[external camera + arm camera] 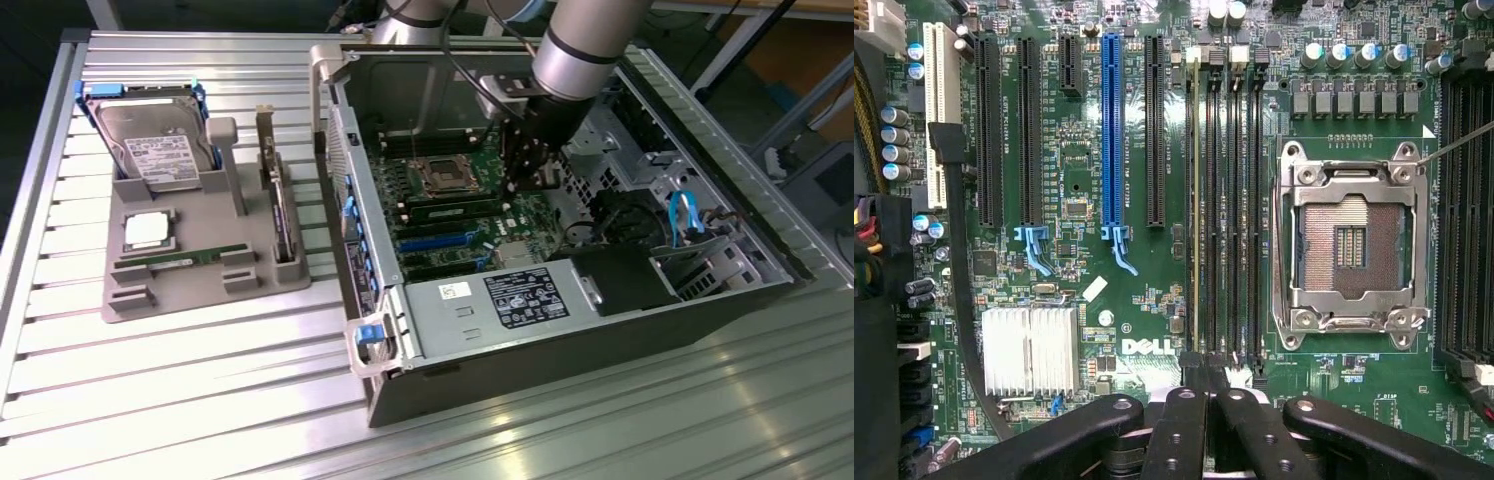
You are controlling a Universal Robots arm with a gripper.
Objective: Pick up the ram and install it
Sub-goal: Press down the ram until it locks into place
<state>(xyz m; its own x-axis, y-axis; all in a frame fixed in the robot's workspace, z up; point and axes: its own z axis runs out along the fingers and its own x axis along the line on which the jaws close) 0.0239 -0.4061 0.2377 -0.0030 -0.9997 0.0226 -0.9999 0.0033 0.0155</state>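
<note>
A ram stick (1195,200) stands edge-on in the slot nearest the blue connector, beside the empty black memory slots (1239,200). In the exterior view it shows as a thin green strip (447,208) in front of the processor socket (437,176). My gripper (1206,378) is shut with nothing between its fingers, and its tips hover at one end of the memory slots. It hangs inside the open computer case (747,290), low over the motherboard (529,186). A second thin green ram stick (174,258) lies in the grey tray (134,300).
The tray also holds a hard drive (154,140), a square silver processor (147,230) and an upright expansion card (276,190). The case walls, a silver-grey power supply (627,280) and blue cables (683,215) crowd the arm. A silver heatsink (1030,350) sits near the slots.
</note>
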